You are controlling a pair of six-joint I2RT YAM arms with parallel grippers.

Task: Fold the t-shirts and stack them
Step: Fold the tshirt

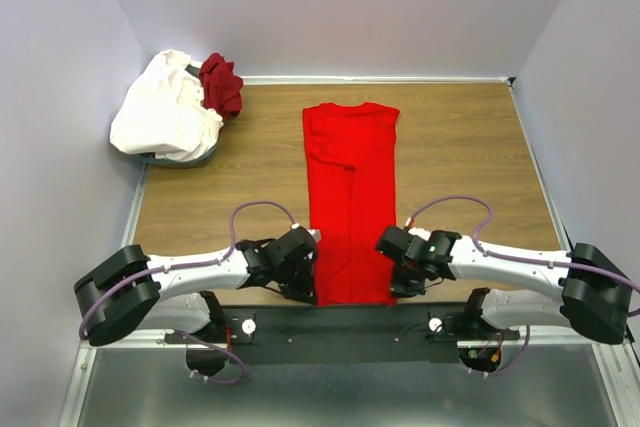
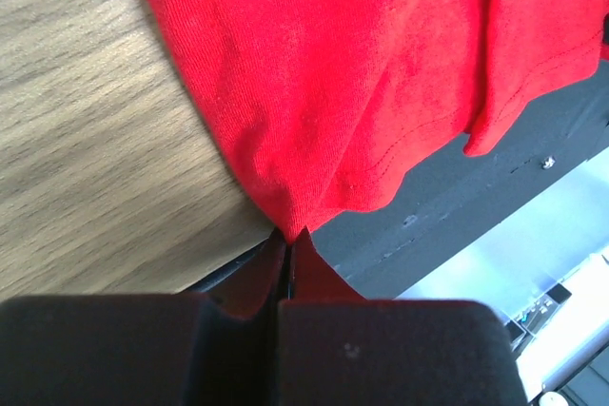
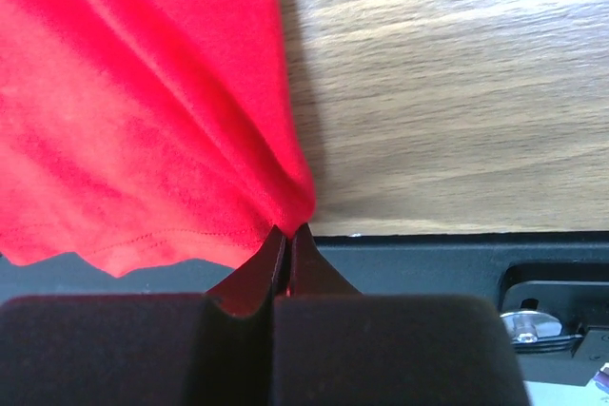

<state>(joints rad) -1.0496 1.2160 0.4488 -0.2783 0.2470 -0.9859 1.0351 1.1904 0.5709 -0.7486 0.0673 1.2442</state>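
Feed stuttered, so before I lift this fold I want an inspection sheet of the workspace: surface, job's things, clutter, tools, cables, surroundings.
Surface: wooden table, flat.
Job's things: red t-shirt lies as a long strip down the middle, hem at the near edge; white t-shirt and maroon t-shirt are bunched in the far left corner.
Clutter: dark rim peeks from under the white t-shirt; cannot tell what it is.
Tools: left tool shut on the red t-shirt's near left corner; right tool shut on its near right corner.
Cables: a purple cable loops over each forearm, off the cloth.
Surroundings: pale walls on three sides.
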